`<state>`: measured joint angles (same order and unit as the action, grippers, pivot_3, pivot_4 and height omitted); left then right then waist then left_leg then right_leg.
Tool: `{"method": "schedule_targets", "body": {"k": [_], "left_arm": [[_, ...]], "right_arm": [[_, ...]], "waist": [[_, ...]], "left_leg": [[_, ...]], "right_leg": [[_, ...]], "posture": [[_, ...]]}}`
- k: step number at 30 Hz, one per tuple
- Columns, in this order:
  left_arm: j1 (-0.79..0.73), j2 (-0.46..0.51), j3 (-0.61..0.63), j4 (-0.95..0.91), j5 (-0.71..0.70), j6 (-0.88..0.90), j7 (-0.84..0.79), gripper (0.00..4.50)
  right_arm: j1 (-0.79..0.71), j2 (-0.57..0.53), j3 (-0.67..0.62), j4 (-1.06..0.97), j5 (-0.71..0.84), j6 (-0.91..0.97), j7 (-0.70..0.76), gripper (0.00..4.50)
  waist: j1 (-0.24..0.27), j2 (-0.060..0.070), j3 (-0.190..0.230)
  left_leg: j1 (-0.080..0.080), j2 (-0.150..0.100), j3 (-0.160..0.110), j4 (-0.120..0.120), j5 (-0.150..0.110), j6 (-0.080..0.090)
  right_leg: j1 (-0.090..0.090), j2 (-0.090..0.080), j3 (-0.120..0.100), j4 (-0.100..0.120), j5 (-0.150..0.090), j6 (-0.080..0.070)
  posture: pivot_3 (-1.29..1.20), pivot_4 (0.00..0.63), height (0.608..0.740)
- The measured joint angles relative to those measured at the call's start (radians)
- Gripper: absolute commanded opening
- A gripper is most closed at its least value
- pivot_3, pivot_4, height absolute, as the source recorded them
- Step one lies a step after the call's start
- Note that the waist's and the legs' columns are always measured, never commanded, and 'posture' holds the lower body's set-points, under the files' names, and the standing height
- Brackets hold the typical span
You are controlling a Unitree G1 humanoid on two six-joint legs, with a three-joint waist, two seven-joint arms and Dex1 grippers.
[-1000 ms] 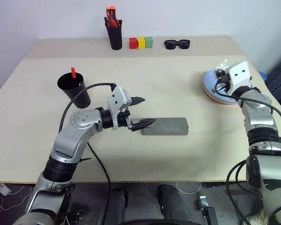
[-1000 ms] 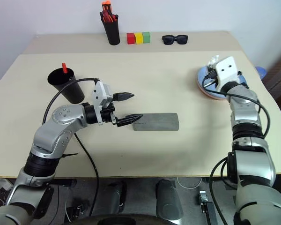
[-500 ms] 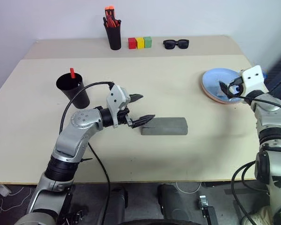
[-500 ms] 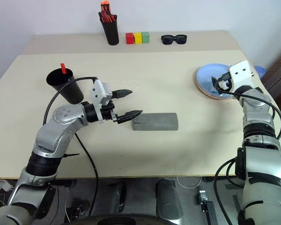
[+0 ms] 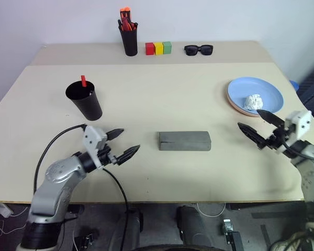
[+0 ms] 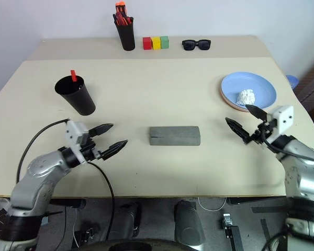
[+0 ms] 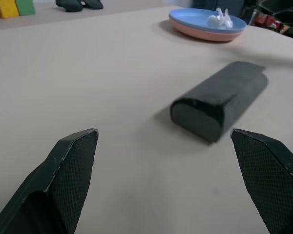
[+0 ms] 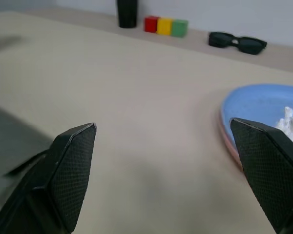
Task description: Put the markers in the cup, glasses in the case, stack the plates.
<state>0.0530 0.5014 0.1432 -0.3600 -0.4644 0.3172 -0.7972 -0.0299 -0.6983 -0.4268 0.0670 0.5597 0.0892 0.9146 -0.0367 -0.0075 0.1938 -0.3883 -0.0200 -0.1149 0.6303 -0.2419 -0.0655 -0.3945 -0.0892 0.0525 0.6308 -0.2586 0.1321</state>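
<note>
My arms are silver-grey metal with black joint rings. A black cable loops from my left forearm. Each wrist ends in a white block carrying the left gripper [image 5: 120,145] and right gripper [image 5: 255,128]: two black, pointed fingers [image 7: 71,163] with finely textured inner faces.

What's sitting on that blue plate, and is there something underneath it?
A small crumpled white wad lies on the blue plate. Under it a pink plate shows as a thin rim along the near edge; the rest of it is covered. What the wad is made of can't be told.
</note>
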Motion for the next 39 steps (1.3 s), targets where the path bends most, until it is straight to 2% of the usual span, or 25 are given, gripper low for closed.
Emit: {"method": "schedule_targets", "body": {"k": [4, 8, 20, 39], "left_arm": [[0.122, 0.032, 0.095, -0.030, -0.024, -0.039, -0.019, 4.50], [0.199, 0.039, 0.121, -0.057, -0.025, -0.070, -0.026, 4.50], [0.306, 0.035, 0.190, -0.067, -0.062, -0.129, -0.050, 4.50], [0.350, 0.057, 0.190, -0.171, -0.116, -0.058, -0.008, 4.50]], "right_arm": [[0.234, 0.001, -0.094, -0.119, 0.051, 0.038, 0.043, 4.47], [0.364, 0.034, -0.139, -0.128, 0.053, 0.005, 0.089, 4.47], [0.387, 0.046, -0.158, 0.030, 0.019, -0.118, 0.166, 4.47], [0.407, 0.000, -0.215, 0.064, 0.010, -0.125, 0.189, 4.47]], "waist": [[0.007, 0.000, 0.000], [0.014, -0.001, -0.001], [0.022, -0.001, -0.001], [0.022, -0.001, -0.001]], "left_leg": [[-0.001, 0.000, 0.000, 0.000, 0.000, 0.000], [0.000, 0.000, 0.001, 0.001, 0.000, 0.000], [-0.001, 0.000, 0.003, 0.000, 0.000, -0.001], [-0.002, 0.000, 0.003, -0.001, -0.001, -0.001]], "right_leg": [[0.000, 0.000, 0.000, -0.001, -0.001, -0.001], [0.000, -0.001, 0.000, -0.002, -0.001, -0.002], [-0.001, -0.001, 0.000, -0.004, -0.001, -0.004], [-0.001, -0.002, 0.000, -0.007, -0.001, -0.004]], "posture": [[0.00, 0.150, 0.740], [0.00, 0.150, 0.740], [0.00, 0.150, 0.740], [0.00, 0.150, 0.740]]}}
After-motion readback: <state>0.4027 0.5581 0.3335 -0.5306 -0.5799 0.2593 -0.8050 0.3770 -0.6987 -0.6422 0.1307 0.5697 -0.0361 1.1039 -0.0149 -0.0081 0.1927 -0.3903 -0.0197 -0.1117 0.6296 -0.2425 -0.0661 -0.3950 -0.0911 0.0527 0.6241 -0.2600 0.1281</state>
